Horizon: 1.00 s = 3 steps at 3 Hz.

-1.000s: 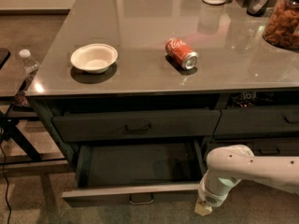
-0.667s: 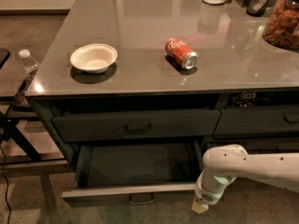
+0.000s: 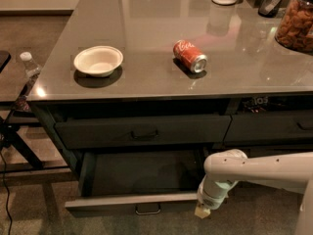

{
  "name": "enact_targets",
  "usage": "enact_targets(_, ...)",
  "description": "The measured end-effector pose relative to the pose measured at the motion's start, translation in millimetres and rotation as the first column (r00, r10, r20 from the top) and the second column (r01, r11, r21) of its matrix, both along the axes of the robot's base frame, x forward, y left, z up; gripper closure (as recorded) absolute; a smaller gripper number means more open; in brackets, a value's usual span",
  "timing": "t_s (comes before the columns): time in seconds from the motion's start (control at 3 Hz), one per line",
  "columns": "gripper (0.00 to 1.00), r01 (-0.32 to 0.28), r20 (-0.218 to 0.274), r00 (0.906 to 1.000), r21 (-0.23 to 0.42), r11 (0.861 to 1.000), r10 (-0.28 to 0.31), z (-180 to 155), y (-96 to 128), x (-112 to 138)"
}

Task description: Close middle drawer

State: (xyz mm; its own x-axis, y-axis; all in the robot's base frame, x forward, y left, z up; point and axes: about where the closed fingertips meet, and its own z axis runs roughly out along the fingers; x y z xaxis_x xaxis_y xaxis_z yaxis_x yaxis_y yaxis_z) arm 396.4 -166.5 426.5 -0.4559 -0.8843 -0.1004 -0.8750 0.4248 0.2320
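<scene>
Claw [image 3: 203, 210]: one, low beside the right end of the middle drawer [image 3: 132, 202], its spread not discernible. Drawer pulled out beneath the table [image 3: 146, 23]. Bowl [image 3: 98, 60]: one. Red can [image 3: 190, 56]: one. Arm [image 3: 264, 170]: one, reaching in from the right, wrist bent downward.

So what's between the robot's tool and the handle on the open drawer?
Just bare drawer front. In the camera view, the tool is at the front's right end as seen, and the handle is at its middle.

Single high view, angled down over counter [image 3: 146, 38]; gripper [image 3: 202, 211] lower right.
</scene>
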Motion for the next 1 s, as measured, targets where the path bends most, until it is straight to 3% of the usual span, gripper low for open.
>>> enact_targets(0.33,1.00,-0.005,0.017,0.9998,-0.006,1.000,0.005,-4.0,8.5,13.1)
enact_targets(0.67,0.85,-0.005,0.019,0.9998,-0.006,1.000,0.005,-4.3,9.3,14.1)
enact_targets(1.0,0.61,-0.005,0.019,0.9998,-0.006,1.000,0.005,-4.3,9.3,14.1)
